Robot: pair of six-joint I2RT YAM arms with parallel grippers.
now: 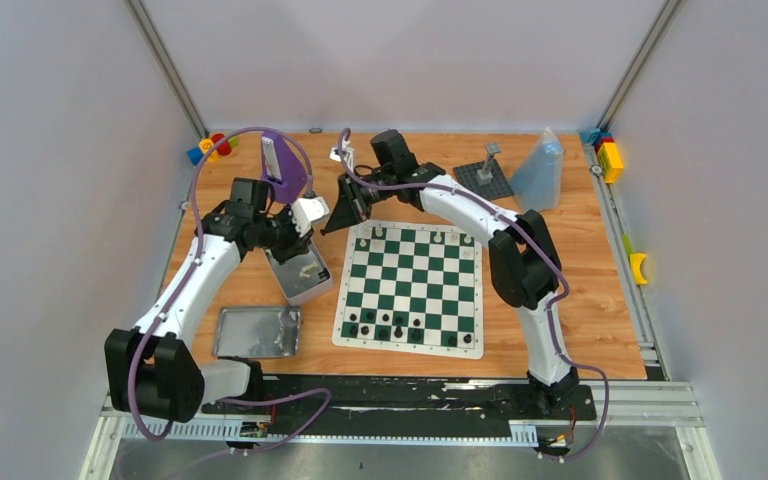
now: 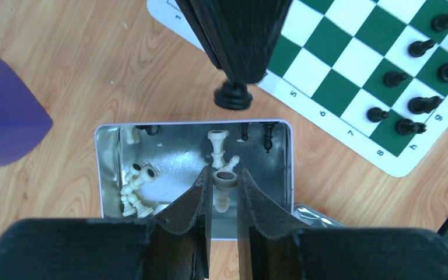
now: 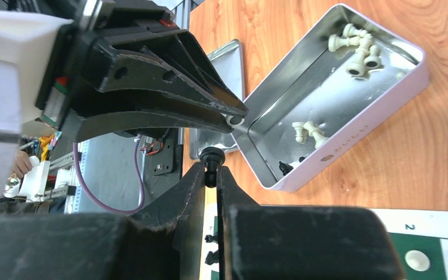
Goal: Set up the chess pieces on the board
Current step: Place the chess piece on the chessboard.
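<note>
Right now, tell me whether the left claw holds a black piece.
No, the left claw is shut on a white piece.

The white-shelled left arm (image 1: 185,295) stands based at 7 o'clock in the top view and slants toward 1 o'clock, its wrist bent downward. The left gripper (image 2: 224,178) has its black fingers nearly together, clamping a small white plastic chess piece (image 2: 223,182) at the tips.

The right arm (image 1: 465,208) is based at 5 o'clock, with its elbow at 3 o'clock and its forearm reaching toward 10 o'clock. The right gripper (image 3: 211,169) pinches a small black plastic chess piece (image 3: 211,156). The two grippers are just beside each other and apart.
</note>
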